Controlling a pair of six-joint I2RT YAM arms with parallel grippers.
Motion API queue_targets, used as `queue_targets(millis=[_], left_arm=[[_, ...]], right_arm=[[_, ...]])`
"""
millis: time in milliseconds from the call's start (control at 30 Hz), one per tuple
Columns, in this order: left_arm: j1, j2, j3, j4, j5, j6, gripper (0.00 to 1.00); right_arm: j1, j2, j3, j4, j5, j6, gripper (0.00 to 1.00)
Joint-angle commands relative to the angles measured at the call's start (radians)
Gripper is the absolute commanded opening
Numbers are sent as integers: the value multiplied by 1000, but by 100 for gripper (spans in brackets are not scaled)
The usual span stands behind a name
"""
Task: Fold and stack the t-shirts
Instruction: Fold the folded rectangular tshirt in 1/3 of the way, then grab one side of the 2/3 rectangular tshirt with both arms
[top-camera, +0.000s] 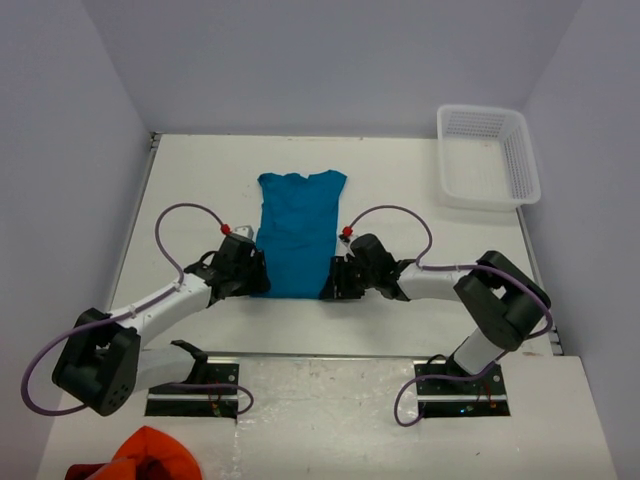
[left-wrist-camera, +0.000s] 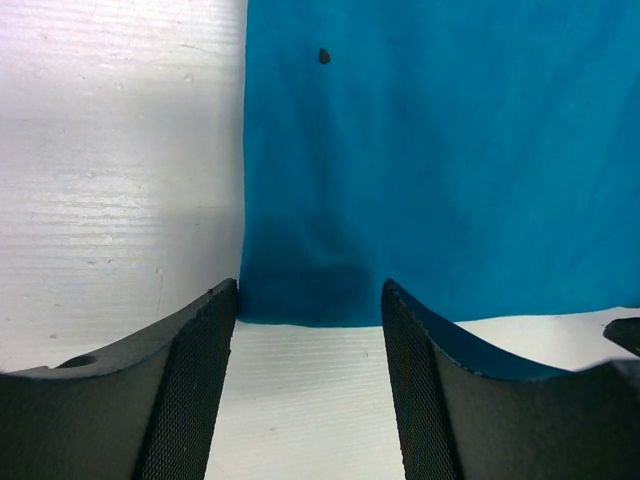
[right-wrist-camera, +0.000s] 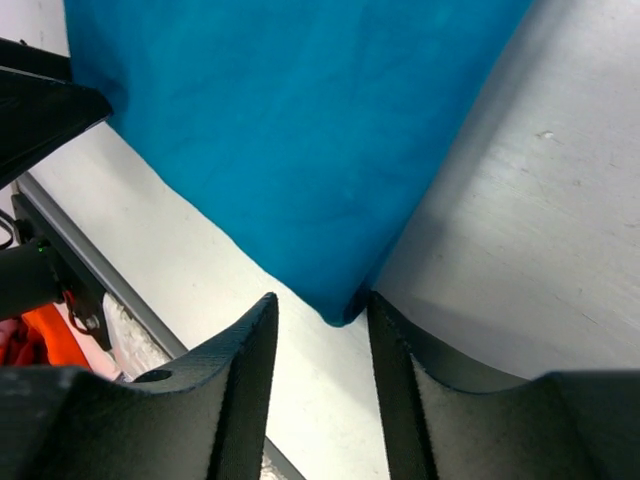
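Mid-fold: L gripper (left-wrist-camera: 308, 300) & R gripper (right-wrist-camera: 322, 305), jaws apart, empty, at near hem corners of t-shirt (top-camera: 300, 235) on counter (top-camera: 420, 190); next prob. pinch both, fold hem to collar.

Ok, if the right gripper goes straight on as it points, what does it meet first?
The right gripper would probably first meet the t-shirt, its near corner just ahead between the open jaws.

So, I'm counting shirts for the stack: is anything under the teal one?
The teal t-shirt lies flat on the white table, which shows bare beside it. Whatever lies directly beneath is covered.
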Motion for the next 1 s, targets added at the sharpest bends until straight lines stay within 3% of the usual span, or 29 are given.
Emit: queue_targets(millis=[0,133,467,567,667,967], left_arm=[[-5,21,-7,40,-13,-24,61],[-5,20,-27,46,-2,-32,61],[-5,-8,-67,57,15,-42,61],[-5,-7,-75,55,9,-44,61],[-5,-17,-76,44,-1,-50,61],[-5,-74,-63,-3,-30,-64,70]], right_arm=[[6,10,-33,-73,64,-4,42],[6,37,-28,-59,64,2,25],[6,94,3,-53,62,-2,23],[7,79,-7,-62,68,4,15],[6,50,-20,-85,80,7,0],[7,57,-11,-111,99,-12,0]])
